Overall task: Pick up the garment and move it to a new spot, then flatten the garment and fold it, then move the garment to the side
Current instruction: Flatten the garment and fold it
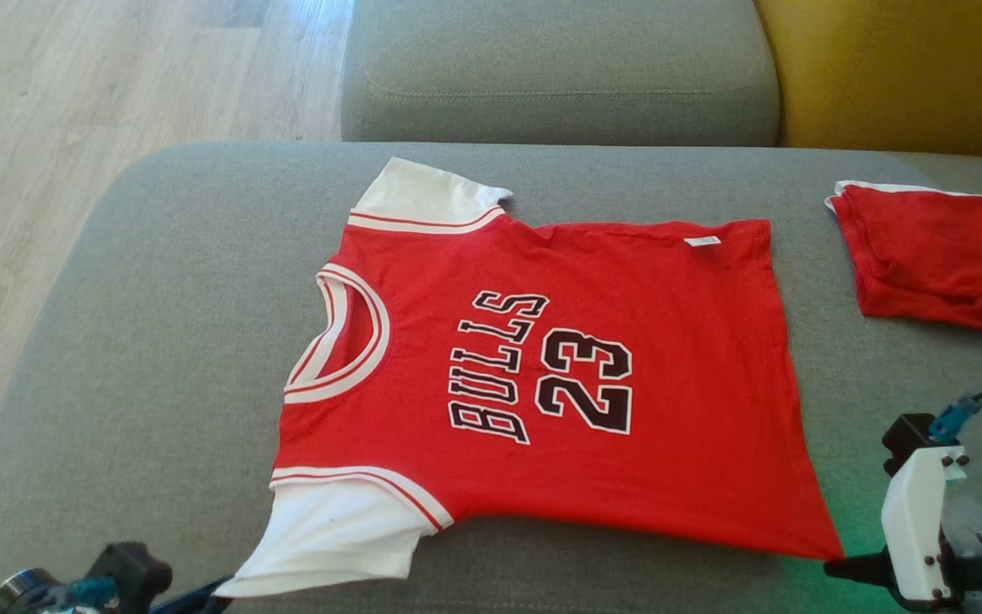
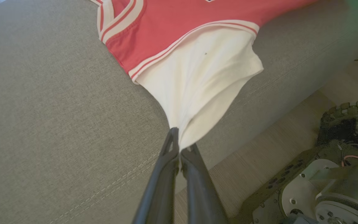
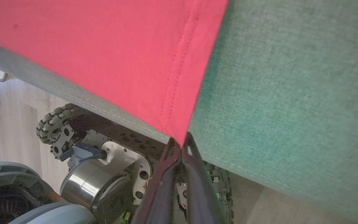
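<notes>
At the near left edge, left gripper point(image 2: 180, 141): jaws pinched together on the tip of the near sleeve point(image 2: 197, 84), which is white and stretched to a point toward the seat's front edge.
Right gripper point(image 3: 181, 144): jaws closed on the near hem corner point(image 3: 179, 127), at the seat's front edge.
Base point(image 3: 104, 168): grey metal with a roller wheel, below the seat's front edge.
Seat point(image 1: 158, 341): grey fabric, carries the shirt.
Shirt point(image 1: 559, 375): red, "BULLS 23" face up, spread flat mid-seat. The collar is to the left and the hem to the right. The near edge runs between the two grippers.
Far sleeve point(image 1: 423, 200): white, lying flat.
Folded cloth point(image 1: 934, 256): red with white trim, on the seat at far right, well apart from the shirt.
Back cushion point(image 1: 559, 68): grey, beyond the seat.
Yellow cushion point(image 1: 900, 68): just right of the back cushion.
Floor point(image 1: 73, 102): pale wood, far left.
</notes>
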Controlling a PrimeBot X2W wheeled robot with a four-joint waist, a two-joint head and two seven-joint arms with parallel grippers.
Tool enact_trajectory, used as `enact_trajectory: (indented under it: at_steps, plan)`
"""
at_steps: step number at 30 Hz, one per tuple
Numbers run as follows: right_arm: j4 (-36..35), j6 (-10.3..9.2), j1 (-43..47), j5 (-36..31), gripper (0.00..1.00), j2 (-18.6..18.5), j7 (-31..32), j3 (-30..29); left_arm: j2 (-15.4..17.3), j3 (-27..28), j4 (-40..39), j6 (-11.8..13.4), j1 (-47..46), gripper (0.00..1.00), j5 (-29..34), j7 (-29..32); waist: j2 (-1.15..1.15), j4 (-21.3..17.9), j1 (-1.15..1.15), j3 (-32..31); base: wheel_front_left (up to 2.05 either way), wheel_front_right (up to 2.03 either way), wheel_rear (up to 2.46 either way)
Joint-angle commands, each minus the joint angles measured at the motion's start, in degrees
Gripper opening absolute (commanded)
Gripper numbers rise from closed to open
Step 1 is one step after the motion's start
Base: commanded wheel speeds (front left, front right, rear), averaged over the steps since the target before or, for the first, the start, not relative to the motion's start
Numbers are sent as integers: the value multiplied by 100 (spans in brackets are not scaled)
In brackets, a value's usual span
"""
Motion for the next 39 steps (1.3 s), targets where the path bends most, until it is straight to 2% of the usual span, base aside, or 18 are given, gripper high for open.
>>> enact_trajectory:
  at_steps: [1,9,17,29,39]
  plan:
    - [-76,37,60,-30,0,-325,-30,-91,339,234,-98,9,-385,0,-46,-33,0,-4,0,5,0,0,0]
    - [-79,37,-132,-138,0,-271,-297,-342,403,291,-102,9,-723,0,30,-265,0,-36,0,50,0,0,0]
    - [-70,37,-371,-310,0,-137,-626,-559,431,293,-223,9,-1222,0,197,-251,0,-41,0,165,0,0,0]
    - [79,37,-787,-709,0,146,-1065,-655,266,193,-166,9,-2100,0,269,-304,0,-208,0,464,0,0,0]
    - [324,37,-1217,-1035,0,466,-1439,-619,-76,32,262,9,-2832,0,318,-272,0,-380,0,784,0,0,0]
